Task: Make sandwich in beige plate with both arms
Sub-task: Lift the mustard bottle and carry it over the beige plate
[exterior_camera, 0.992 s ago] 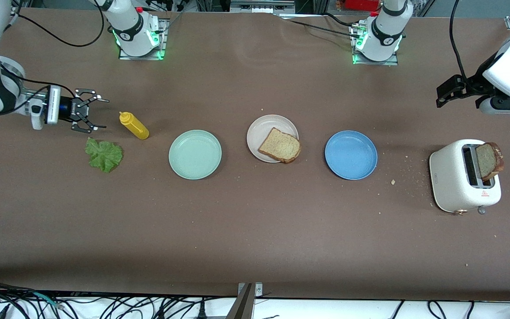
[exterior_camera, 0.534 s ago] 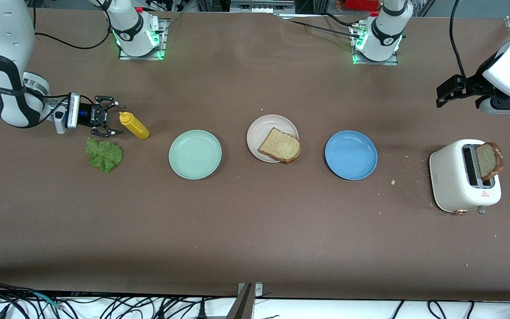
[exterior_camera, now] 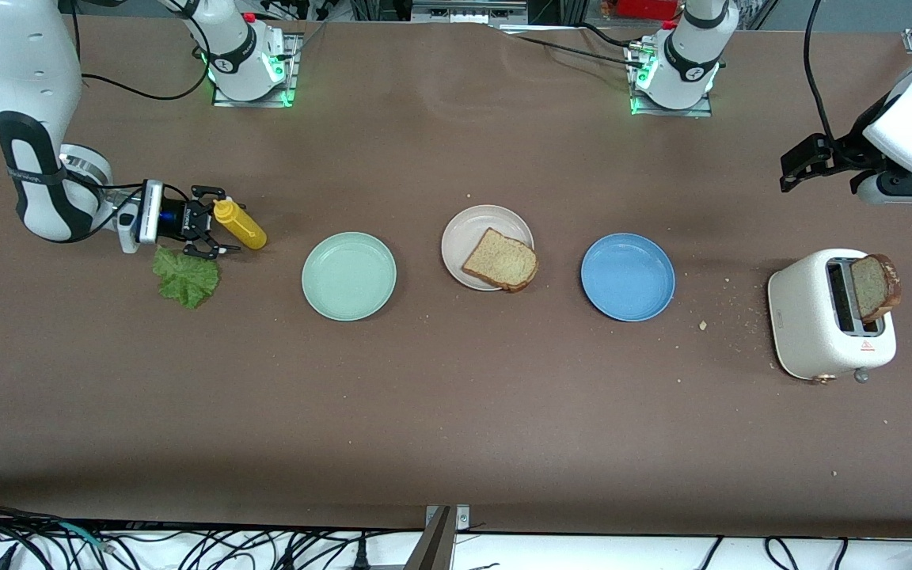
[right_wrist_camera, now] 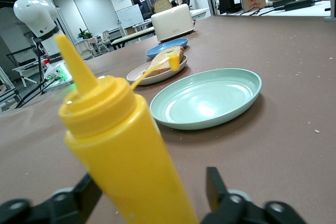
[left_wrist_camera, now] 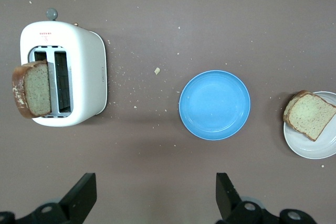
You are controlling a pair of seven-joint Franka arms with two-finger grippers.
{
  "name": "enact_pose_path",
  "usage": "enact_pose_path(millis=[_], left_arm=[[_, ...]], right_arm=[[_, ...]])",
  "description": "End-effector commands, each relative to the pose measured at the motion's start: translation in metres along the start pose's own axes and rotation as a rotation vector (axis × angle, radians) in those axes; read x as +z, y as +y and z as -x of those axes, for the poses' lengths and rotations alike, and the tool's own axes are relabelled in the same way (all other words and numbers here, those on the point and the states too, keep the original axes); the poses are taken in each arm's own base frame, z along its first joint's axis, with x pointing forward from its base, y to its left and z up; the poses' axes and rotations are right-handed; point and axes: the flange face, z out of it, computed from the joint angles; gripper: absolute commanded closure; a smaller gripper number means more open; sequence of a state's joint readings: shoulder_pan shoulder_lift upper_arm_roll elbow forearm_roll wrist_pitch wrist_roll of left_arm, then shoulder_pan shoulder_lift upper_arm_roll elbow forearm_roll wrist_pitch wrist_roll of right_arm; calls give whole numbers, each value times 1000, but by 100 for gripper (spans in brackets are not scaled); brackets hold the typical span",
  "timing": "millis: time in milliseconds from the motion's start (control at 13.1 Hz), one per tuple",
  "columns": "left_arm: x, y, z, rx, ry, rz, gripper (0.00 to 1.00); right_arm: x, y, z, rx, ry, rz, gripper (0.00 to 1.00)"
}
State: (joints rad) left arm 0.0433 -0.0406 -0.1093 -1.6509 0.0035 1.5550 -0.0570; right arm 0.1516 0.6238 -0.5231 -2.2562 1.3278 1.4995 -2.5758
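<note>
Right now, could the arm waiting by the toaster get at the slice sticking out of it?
Probably yes: the left gripper hangs open over the table near the toaster, and nothing covers the bread slice standing out of its slot.

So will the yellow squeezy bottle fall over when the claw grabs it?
Maybe. The yellow bottle is tall and narrow, so it looks easy to tip. Its smooth, rounded plastic sides could slip or squash a little. The right claw has fingers on both sides, which should steady it.

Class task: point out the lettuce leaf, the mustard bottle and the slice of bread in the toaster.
lettuce leaf [exterior_camera: 186,278], front view, leaf middle
mustard bottle [exterior_camera: 244,227], front view, body
bread slice [exterior_camera: 874,286], front view, cut face
</note>
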Motion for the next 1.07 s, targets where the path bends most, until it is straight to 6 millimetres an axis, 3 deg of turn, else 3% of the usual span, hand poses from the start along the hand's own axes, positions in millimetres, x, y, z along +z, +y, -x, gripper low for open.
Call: enact_pose_path(millis=[0, 229, 534, 763, 916, 992], left_arm=[[-1, 0, 3, -1, -2, 1, 0], [-1, 1, 3, 0, -2, 0, 0], [-1, 1, 3, 0, -2, 0, 0], [-1, 0, 3, -1, -2, 1, 0], [-1, 1, 3, 0, -2, 0, 0], [-1, 1, 3, 0, -2, 0, 0]], right_arm=[[6, 11, 1, -23, -14, 12, 100], [21, 33, -31, -47, -77, 14, 100], [47, 71, -121, -87, -229, 77, 100], [99, 96, -190, -130, -362, 141, 100], [132, 102, -224, -151, -456, 198, 100], [158, 99, -244, -159, -512, 228, 100]])
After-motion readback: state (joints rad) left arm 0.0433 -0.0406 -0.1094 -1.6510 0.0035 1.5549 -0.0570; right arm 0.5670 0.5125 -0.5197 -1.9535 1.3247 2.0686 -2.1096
